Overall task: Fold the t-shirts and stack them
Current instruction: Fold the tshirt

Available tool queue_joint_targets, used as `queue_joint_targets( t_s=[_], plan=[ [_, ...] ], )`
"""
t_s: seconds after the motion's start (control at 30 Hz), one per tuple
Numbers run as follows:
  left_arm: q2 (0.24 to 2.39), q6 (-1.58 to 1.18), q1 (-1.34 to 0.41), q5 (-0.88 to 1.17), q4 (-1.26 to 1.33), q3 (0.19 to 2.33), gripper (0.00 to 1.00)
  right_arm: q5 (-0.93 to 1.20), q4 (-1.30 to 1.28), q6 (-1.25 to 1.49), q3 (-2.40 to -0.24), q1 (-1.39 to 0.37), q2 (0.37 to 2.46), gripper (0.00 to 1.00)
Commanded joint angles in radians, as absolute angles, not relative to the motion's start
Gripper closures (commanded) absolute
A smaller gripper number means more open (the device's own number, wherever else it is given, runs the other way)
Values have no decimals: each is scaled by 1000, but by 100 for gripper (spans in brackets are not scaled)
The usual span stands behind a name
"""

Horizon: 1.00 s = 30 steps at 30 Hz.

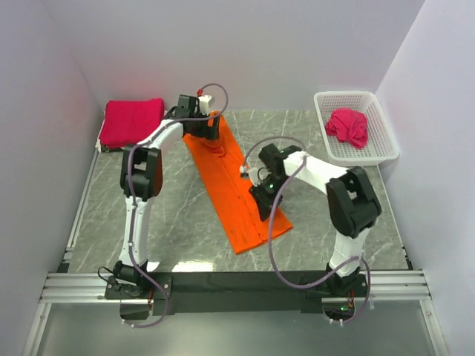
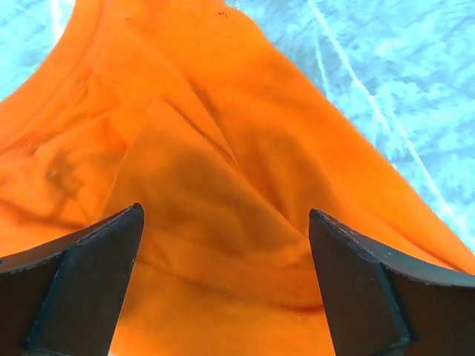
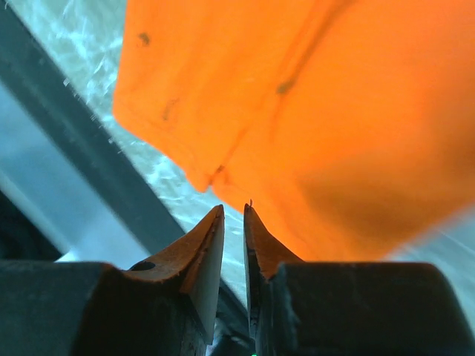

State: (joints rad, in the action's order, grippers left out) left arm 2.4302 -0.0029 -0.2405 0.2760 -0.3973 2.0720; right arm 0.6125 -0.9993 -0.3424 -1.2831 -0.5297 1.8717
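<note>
Daylight between the jaws of the left gripper (image 2: 224,215): spread full wide, nothing pinched, poised over the rumpled neck end of the orange t-shirt (image 1: 230,208). On the right gripper (image 3: 234,211), fingers almost pressed together, a mere slit between, no cloth visible in it, just beside the shirt's hem corner.

Outward from there: orange t-shirt lying as a long narrow band on the table (image 1: 178,215), from about 12 o'clock down toward 5 o'clock. Left gripper at the far end, right gripper by the band's 4 o'clock edge.

Likely handling: light, limp, thin knit. No stiffness to push against, prone to drag and wrinkle, layers apt to slide apart if pinched singly. Best taken at the two corners of one short end, all layers caught together, lifted low and laid over.

Count: one orange t-shirt. One folded crimson-pink t-shirt (image 1: 132,122) at 10 o'clock, perhaps more than one in that pile, impossible to tell. One crumpled crimson-pink t-shirt (image 1: 349,126) at 2 o'clock, inside one white basket (image 1: 361,159). Two grippers.
</note>
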Motion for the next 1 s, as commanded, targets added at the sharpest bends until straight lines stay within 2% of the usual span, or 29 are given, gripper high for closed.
queue_joint_targets(
  t_s=[0.0,0.07,0.23,0.33,0.4,0.43,0.47,0.5,0.57,0.63,0.67,0.77,0.97],
  plan=[
    [2209,6,-206,299,-212,1938,1,505,-944,-364,-1324,-502,1753,76],
    [2100,-55,-193,327,-126,1815,0,444,-905,-382,-1316,-505,1772,76],
    [1990,-229,-95,567,-94,1714,0,316,-836,-385,-1324,-531,1857,78],
    [1939,-333,-28,594,-64,1640,5,298,-828,-376,-1322,-546,1917,79],
    [1908,-315,-15,552,-115,1614,16,296,-819,-362,-1312,-561,1940,81],
    [1904,-283,-15,523,-133,1600,25,305,-816,-359,-1295,-581,1945,81],
    [1901,-270,-15,512,-146,1594,49,308,-812,-350,-1287,-597,1948,81],
    [1901,-256,-15,518,-173,1592,56,313,-805,-341,-1278,-610,1948,82],
    [1913,-232,-20,517,-225,1589,60,353,-799,-313,-1261,-664,1957,82],
    [1943,-212,-40,518,-270,1597,69,408,-799,-289,-1269,-702,1970,82],
    [1956,-209,-51,514,-278,1600,71,485,-799,-258,-1276,-730,1983,81],
    [2023,-195,-103,488,-334,1638,72,656,-801,-224,-1298,-738,1987,76],
    [2161,-202,-192,400,-385,1716,76,627,-804,-227,-1301,-680,1872,64]
  ],
)
